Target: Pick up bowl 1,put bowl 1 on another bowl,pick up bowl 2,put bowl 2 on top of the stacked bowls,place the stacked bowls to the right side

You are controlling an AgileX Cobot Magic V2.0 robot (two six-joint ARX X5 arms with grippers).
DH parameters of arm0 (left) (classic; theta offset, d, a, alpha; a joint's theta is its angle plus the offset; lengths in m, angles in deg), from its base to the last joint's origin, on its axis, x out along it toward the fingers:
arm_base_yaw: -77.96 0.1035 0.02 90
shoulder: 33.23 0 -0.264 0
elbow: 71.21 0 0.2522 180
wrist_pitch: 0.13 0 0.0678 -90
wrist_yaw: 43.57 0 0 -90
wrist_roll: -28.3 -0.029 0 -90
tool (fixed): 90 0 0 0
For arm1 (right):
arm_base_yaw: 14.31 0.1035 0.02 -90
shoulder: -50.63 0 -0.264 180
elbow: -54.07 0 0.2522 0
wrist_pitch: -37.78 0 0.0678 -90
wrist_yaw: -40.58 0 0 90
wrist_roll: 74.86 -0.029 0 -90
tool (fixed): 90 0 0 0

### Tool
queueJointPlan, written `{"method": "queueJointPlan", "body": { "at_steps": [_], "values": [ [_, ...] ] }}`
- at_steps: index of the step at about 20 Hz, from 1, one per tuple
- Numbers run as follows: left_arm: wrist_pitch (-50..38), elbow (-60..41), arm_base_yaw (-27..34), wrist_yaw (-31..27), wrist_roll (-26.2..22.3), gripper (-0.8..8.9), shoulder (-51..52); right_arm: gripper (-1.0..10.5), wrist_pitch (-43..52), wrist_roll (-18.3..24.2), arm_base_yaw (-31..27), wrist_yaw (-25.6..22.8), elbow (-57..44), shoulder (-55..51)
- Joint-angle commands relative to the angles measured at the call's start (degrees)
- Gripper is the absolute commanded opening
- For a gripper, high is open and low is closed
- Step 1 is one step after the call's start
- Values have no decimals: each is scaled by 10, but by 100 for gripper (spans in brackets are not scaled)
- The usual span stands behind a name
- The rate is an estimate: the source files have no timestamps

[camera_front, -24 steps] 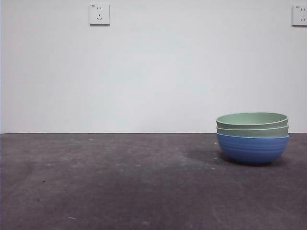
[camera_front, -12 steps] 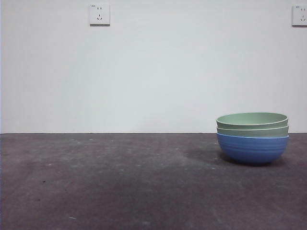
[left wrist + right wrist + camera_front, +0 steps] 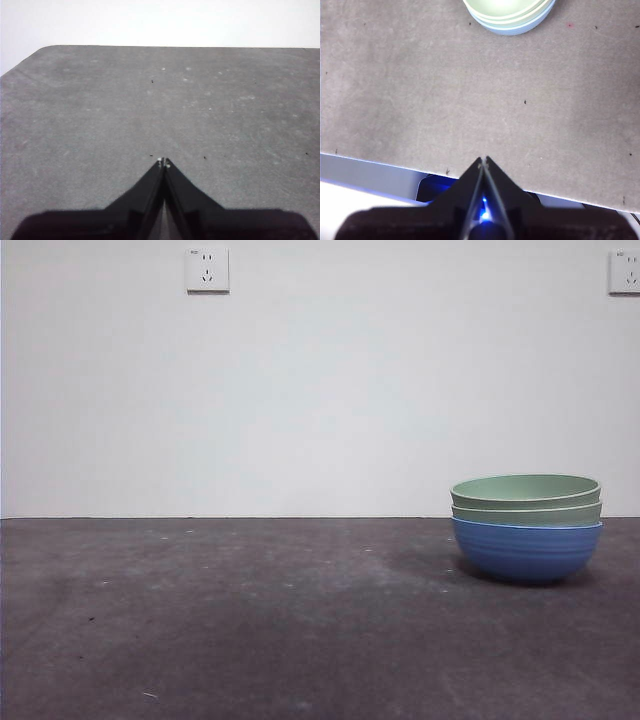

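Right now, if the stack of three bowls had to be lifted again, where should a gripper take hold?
Judging by shape, pinch the top green bowl with the blue bowl at their nested rims, one jaw inside, one outside, coming from above. The right gripper, shut and empty, is nearer.

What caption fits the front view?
Two green bowls nested in a blue bowl at the table's right.

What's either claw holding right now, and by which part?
Nothing. Left claw and right claw are both shut on nothing, clear of the stacked bowls.
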Motion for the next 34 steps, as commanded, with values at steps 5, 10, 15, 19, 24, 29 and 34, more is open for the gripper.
{"method": "queueJointPlan", "body": {
  "at_steps": [5,10,15,19,24,29,34],
  "values": [
    [4,-6,2,-1,6,-3,2,1,7,11,2,-17,-4,-1],
    [4,-6,2,-1,6,-3,2,2,34,27,-25,-121,-4,-49],
    [4,-6,2,-1,6,-4,2,2,171,38,-59,-119,-46,-145],
    [4,-6,2,-1,6,-4,2,2,392,26,-60,-57,-216,-240],
    [4,-6,2,-1,6,-4,2,2,595,-26,-60,-55,-438,-348],
    [4,-6,2,-1,6,-3,2,2,631,-25,-60,-63,-524,-402],
    [4,-6,2,-1,6,-4,2,2,632,-25,-60,-64,-575,-431]
  ]
}}
